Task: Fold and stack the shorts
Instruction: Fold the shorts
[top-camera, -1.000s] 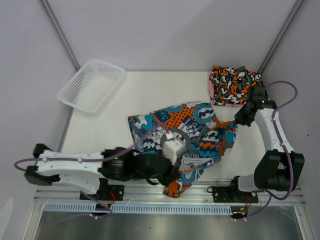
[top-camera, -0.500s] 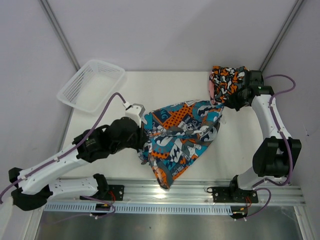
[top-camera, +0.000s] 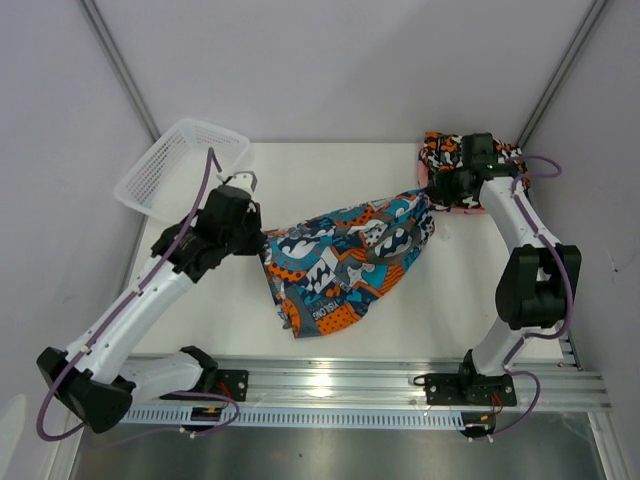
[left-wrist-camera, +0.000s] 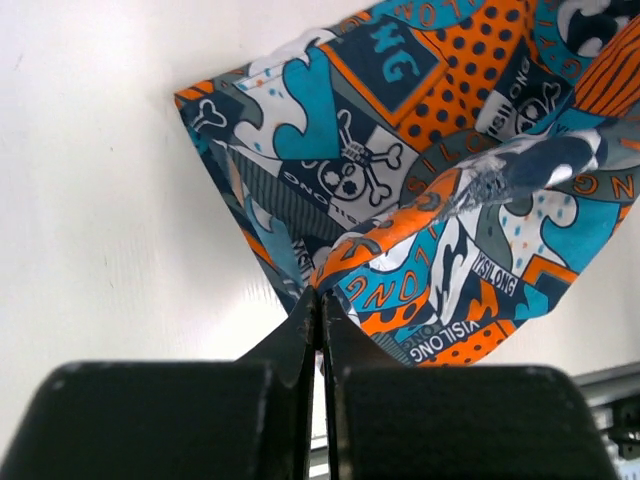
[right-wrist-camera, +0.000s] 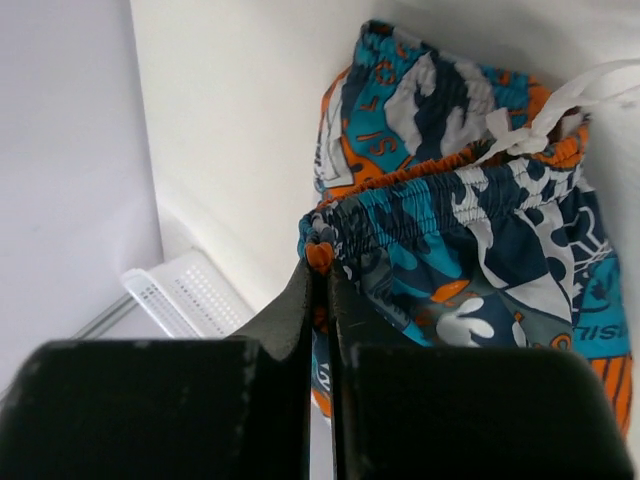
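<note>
top external view: teal shorts stretched between two pinches

the teal-navy shorts are pulled out wide just right of the white basket, their lower part sagging toward the table. the left gripper, on the end nearest the basket, has its fingers pressed together on a fabric edge. the right gripper, on the end away from the basket, nips the elastic waistband the same way. holding both ends likely flattens the cloth for folding. the black shorts, over the pink shorts, lie farthest from the basket, probably the stack.
</note>
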